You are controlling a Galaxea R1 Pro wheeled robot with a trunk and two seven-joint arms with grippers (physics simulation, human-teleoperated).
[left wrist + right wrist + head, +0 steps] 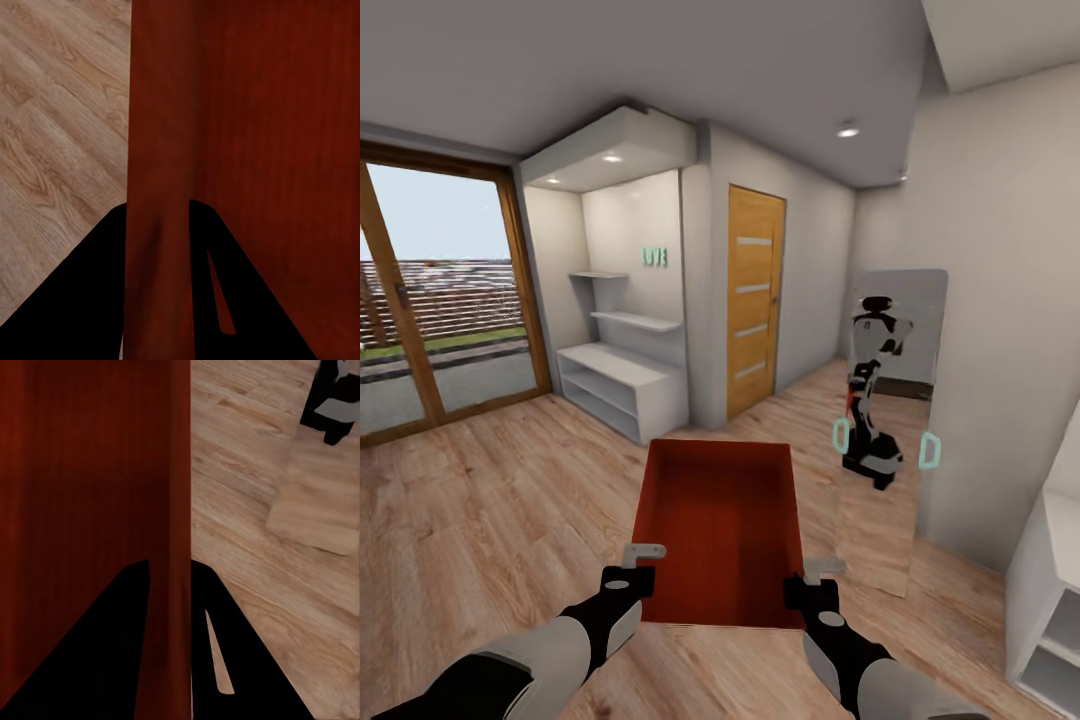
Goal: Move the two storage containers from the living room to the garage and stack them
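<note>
Nearest, the left hand (643, 566) and the right hand (812, 578) each clamp a side wall of a red-orange storage container (720, 530), which is carried open side up between them, above the light wood plank floor (490, 500). Both wrist views show a container wall (156, 225) pinched between the dark fingers (82, 300), left hand on the left wall, right hand on the right wall (171, 585). Beyond the container on the right, a tall mirror (890, 430) leans on the wall and reflects the robot. Further off stand a wooden door (753, 300), white shelves (625, 370) in an alcove, and on the far left a glass sliding door (435, 300).
</note>
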